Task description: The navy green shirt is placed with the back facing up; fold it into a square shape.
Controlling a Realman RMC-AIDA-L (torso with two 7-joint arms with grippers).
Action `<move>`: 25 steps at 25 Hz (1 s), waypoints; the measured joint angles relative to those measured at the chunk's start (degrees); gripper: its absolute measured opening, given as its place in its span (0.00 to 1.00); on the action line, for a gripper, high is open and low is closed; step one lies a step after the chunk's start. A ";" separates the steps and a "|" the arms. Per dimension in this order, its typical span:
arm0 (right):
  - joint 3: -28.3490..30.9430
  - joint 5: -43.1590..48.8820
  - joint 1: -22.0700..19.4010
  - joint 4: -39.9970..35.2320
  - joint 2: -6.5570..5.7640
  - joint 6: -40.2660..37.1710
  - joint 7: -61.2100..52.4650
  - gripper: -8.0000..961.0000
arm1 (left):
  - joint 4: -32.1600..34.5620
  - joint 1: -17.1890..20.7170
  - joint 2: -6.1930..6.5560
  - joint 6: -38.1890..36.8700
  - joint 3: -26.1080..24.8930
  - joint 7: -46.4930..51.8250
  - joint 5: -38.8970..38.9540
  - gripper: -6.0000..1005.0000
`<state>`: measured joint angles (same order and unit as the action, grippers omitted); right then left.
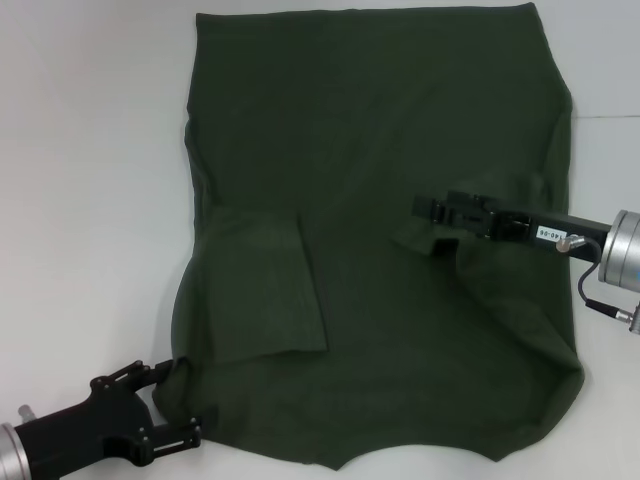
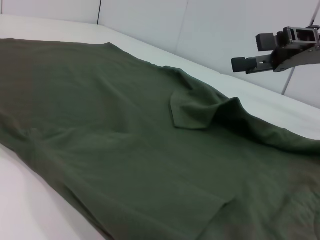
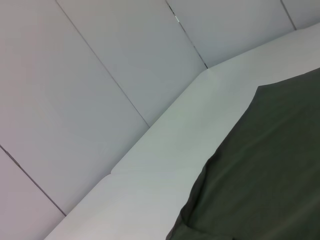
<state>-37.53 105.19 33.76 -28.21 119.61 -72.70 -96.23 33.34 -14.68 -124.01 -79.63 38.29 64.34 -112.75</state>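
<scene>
A small white label sits on the right arm's black wrist housing in the head view; its dark characters are too small to read with confidence. The shirt point(image 1: 400, 200) carries no print or writing.

The shirt lies spread on the white table point(image 1: 90, 180), filling most of the middle and right of the head view. Its straight hem lies at the far edge, and the curved neck edge is at the near edge, so its long axis runs from near to far. The left sleeve is folded inward onto the body, forming a flat rectangular flap left of centre. On the right side a smaller sleeve flap is turned in and slightly raised, with ridged folds running along the right edge toward the near corner.

The left gripper point(image 1: 170, 405) is at the shirt's near left corner, low at the table. Its fingers point(image 1: 125, 377) are spread apart, one on each side of the fabric's edge, with the corner of the cloth between them; nothing is pinched.

The right gripper point(image 1: 425, 210) reaches in from the right over the shirt, just at the raised right sleeve flap. In the left wrist view it point(image 2: 240, 62) hangs in the air above the cloth, clear of it, holding nothing. Its fingers point(image 2: 265, 41) stand apart.

The right wrist view shows only the shirt's far edge point(image 3: 270, 165) on the table and the pale wall panels point(image 3: 100, 75) behind.
</scene>
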 joint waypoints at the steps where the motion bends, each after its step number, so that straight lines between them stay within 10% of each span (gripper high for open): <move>1: 0.00 0.00 -0.02 0.00 0.00 -0.03 0.00 0.96 | 0.06 0.00 0.00 0.00 -0.07 0.01 0.00 0.85; 11: 0.14 -0.04 -0.03 0.00 0.00 -0.28 0.00 0.95 | 2.46 -0.26 0.03 0.07 1.70 2.24 -2.06 0.83; 13: 0.15 -0.06 0.01 0.00 0.00 -0.28 0.00 0.95 | 2.59 -0.26 0.00 -0.05 1.73 2.33 -2.16 0.59; 25: 0.18 -0.09 -0.14 0.00 -0.02 -0.21 0.09 0.95 | 3.05 -0.79 0.00 0.24 1.76 2.89 -2.22 0.31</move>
<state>-37.35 105.11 33.62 -28.21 119.58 -72.90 -96.15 36.38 -15.47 -124.02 -79.40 40.05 67.22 -114.97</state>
